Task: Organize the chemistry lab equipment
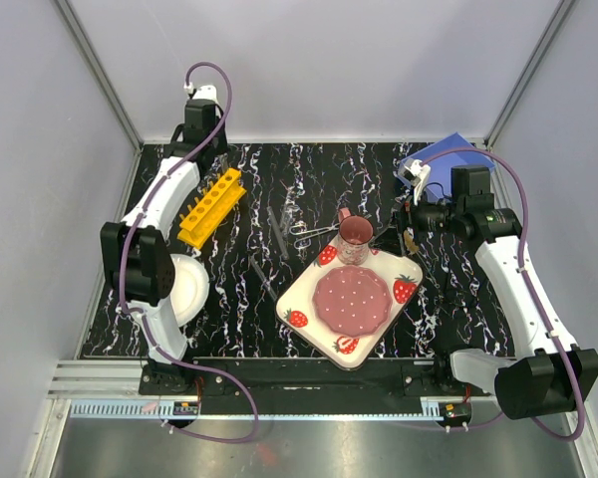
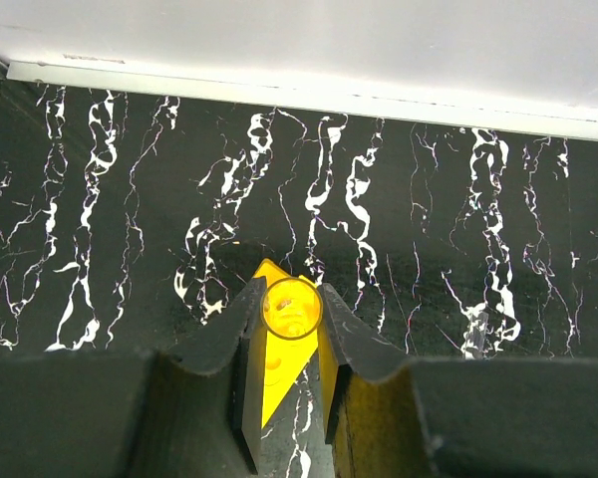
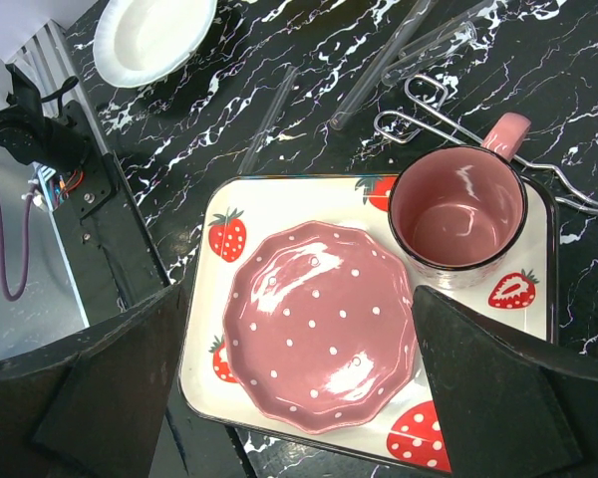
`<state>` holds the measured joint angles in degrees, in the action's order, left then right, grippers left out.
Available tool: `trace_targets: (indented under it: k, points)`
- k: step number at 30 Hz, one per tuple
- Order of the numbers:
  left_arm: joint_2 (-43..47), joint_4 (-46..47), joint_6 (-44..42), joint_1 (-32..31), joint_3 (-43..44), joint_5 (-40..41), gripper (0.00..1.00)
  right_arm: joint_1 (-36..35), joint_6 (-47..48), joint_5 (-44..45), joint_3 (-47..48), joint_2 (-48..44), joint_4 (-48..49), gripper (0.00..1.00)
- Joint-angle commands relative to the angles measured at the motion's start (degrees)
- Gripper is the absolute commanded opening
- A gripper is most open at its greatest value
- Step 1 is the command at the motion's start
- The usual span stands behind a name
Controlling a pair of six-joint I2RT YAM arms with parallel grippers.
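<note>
Left wrist: clear tube (image 2: 292,309) end-on to camera, pinched between left fingers (image 2: 219,344); right fingers (image 3: 110,398) spread.

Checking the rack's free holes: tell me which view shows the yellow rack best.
Top external: the whole yellow rack shows, with its row of holes. Left wrist shows only a sliver behind the clear tube in the left gripper. Right wrist shows none.

4 clear tubes (image 3: 379,75), 1 in the left claw (image 2: 292,299). 1 yellow rack (image 1: 211,206), 1 scissors (image 1: 314,233), 1 mug (image 3: 458,214), 1 tray (image 3: 279,194), 1 white plate (image 3: 154,35), 1 pink plate (image 3: 324,324).
</note>
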<state>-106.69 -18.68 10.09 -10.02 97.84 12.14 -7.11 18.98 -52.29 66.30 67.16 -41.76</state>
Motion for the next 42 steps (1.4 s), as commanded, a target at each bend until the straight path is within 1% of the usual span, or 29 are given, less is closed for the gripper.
trace_targets:
  k: [1,19,29,36,39,42]
  points:
    - [1.4,4.4,-0.2,0.4,-1.0,-1.0,0.14,0.3,-0.5,-2.1,0.1,-0.4,1.9,1.0]
    - [-0.5,11.3,0.5,0.4,-7.0,-1.7,0.15,0.6,-0.3,-2.2,0.1,0.1,1.9,1.0]
    - [-0.8,13.1,1.0,0.4,-10.4,-1.8,0.16,0.6,-0.4,-2.5,0.1,0.2,1.9,0.99]
    - [-1.1,13.5,1.1,0.4,-10.9,-1.4,0.17,0.7,-0.4,-2.6,0.1,0.2,1.9,1.0]
    - [-1.1,13.4,1.0,0.4,-11.2,-1.3,0.19,0.7,-0.4,-2.7,0.1,0.2,1.9,1.0]
    - [-0.7,13.7,1.1,0.4,-12.0,-0.8,0.25,0.7,-0.3,-2.7,0.1,0.0,1.9,1.0]
